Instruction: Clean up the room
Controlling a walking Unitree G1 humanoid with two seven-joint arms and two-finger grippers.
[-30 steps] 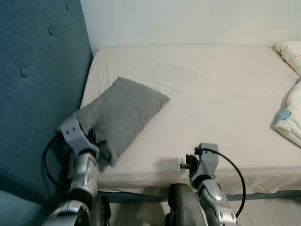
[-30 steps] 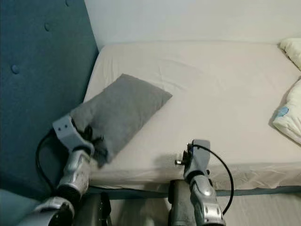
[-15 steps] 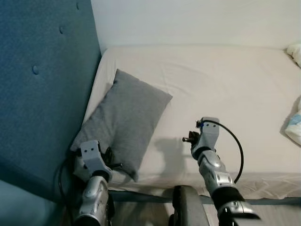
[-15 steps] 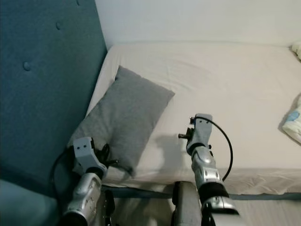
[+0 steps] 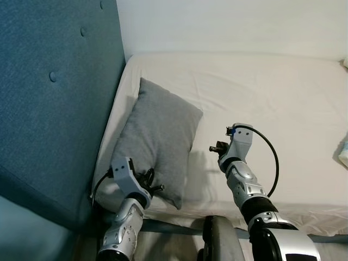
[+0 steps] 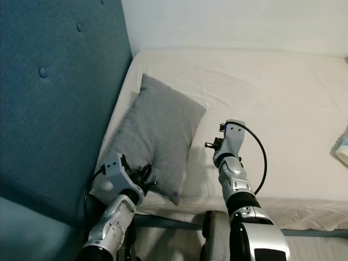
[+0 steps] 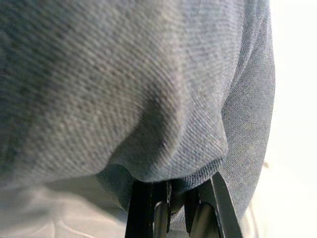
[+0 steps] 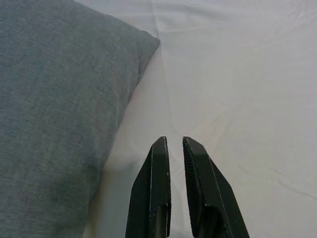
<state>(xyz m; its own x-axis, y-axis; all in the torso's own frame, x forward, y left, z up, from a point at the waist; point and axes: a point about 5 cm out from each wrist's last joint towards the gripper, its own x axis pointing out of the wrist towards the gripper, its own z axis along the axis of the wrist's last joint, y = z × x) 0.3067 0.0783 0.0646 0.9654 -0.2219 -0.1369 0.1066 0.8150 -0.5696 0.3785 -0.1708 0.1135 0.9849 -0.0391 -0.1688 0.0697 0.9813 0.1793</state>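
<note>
A grey pillow (image 5: 157, 136) lies on the white bed sheet (image 5: 272, 98), close along the blue headboard. My left gripper (image 5: 148, 184) is at the pillow's near edge, shut on a fold of its fabric (image 7: 163, 168). The black fingers (image 7: 146, 203) pinch the cloth from both sides. My right gripper (image 8: 173, 143) is open and holds nothing. It hovers low over the bare sheet, just to the right of the pillow's (image 8: 59, 99) right edge and not touching it.
The padded blue headboard (image 5: 54, 98) rises on the left, right beside the pillow. A white wall runs behind the bed. A corner of white bedding (image 6: 342, 149) shows at the far right. The mattress's front edge (image 5: 304, 217) lies below my arms.
The camera has swung left. The pillow, still held by my left gripper, has turned to lie more lengthwise against the headboard. My right gripper has moved forward over the mattress.
</note>
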